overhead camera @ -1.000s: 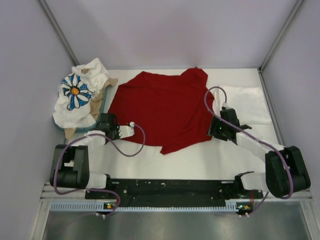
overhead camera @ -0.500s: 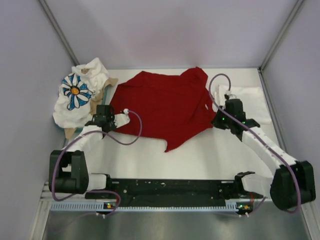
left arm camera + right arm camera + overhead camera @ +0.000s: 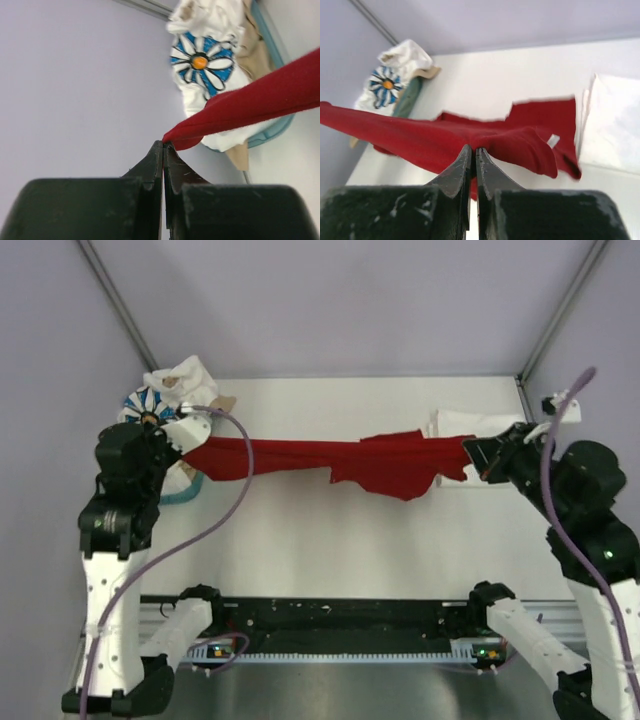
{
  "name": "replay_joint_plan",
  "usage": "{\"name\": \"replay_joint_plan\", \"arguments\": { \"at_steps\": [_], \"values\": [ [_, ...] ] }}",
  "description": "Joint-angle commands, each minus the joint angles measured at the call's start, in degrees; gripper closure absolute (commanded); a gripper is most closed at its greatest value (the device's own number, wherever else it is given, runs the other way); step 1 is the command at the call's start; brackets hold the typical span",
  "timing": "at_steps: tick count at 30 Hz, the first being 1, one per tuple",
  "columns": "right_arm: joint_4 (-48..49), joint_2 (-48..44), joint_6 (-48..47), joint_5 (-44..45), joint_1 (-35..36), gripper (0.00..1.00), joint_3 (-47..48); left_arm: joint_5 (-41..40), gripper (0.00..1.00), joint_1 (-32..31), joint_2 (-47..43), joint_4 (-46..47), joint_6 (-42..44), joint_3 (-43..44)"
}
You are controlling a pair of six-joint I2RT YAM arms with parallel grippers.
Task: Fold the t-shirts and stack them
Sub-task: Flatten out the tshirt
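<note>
The red t-shirt (image 3: 340,459) hangs stretched in the air between both grippers, high above the table. My left gripper (image 3: 193,436) is shut on its left end, which also shows in the left wrist view (image 3: 250,102). My right gripper (image 3: 474,452) is shut on its right end, seen in the right wrist view (image 3: 470,135). The daisy-print t-shirt (image 3: 152,405) lies bunched on the tray at the far left, partly hidden by my left arm; its flower shows in the left wrist view (image 3: 202,62). The plain white t-shirt (image 3: 462,424) lies flat at the far right, under the red cloth's end.
The tan-and-teal tray (image 3: 180,490) sits at the table's left edge under the daisy shirt. Grey walls close in the left, back and right sides. The white tabletop (image 3: 330,540) lies below the hanging shirt.
Both arms have risen steeply and moved apart, lifting the red t-shirt off the table. It lay spread flat before; now it hangs taut between the two grippers.
</note>
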Motion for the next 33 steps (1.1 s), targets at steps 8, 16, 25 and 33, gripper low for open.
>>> {"name": "replay_joint_plan", "arguments": {
  "at_steps": [8,16,25,33],
  "values": [
    [-7.96,-4.08,-1.58,-5.05,0.36,1.00,16.30,-1.55,1.00,0.57,-3.57,-15.53,-3.85,21.58],
    [4.69,16.46,-4.21,-5.58,0.18,1.00,21.46,-4.62,1.00,0.57,6.96,2.72,-1.92,16.82],
    [10.67,45.04,-1.24,-6.98,-6.84,1.00,54.77,-11.31,1.00,0.57,24.64,22.50,-0.87,31.41],
    [12.96,43.32,-1.84,-7.07,-8.78,1.00,57.54,-12.01,1.00,0.57,26.24,25.61,1.07,33.09]
  ]
}}
